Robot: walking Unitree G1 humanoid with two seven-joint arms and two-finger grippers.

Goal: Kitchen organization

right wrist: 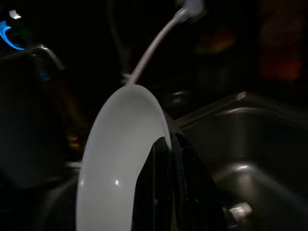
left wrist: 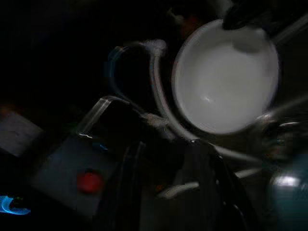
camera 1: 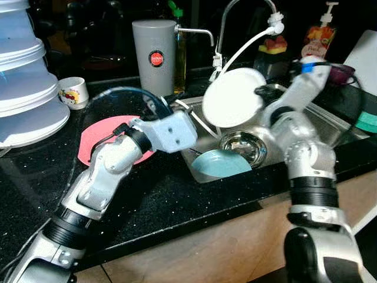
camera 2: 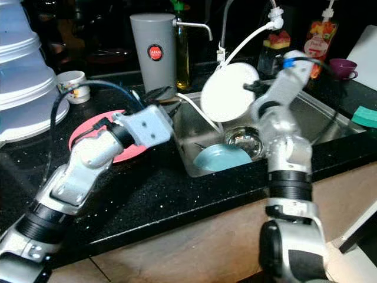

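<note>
Nearest the camera ran the black speckled stone countertop [camera 1: 177, 200], with the steel sink basin [camera 1: 330, 118] sunk into it on the right. On the counter to the left lay a flat round pink plate [camera 1: 97, 138], partly under the left arm. The left gripper [camera 2: 168, 94] reached over the sink's near-left rim; whether its black fingers were parted or together could not be told, and it seemed to carry nothing.

Down in the basin a light blue plate [camera 1: 221, 163] leaned at the near edge, with a shiny round steel bowl [camera 1: 242, 145] just behind it. Above them the right gripper [right wrist: 168, 144] had its two black fingers clamped on the rim of a round white plate [camera 1: 234, 97], which hung tilted on edge over the middle of the sink, clear of the other dishes.

Farther back stood a tall grey cylindrical dispenser with a red badge [camera 1: 155, 53], a small white printed mug [camera 1: 73, 91] at far left and the arched tap with a white hose [camera 1: 247, 44].

The step in hand looked like lifting the white plate out of the sink. The next move would probably call for carrying it left, over the rim and clear of the hose and the left arm, then laying it flat on the counter, perhaps on the pink plate.
</note>
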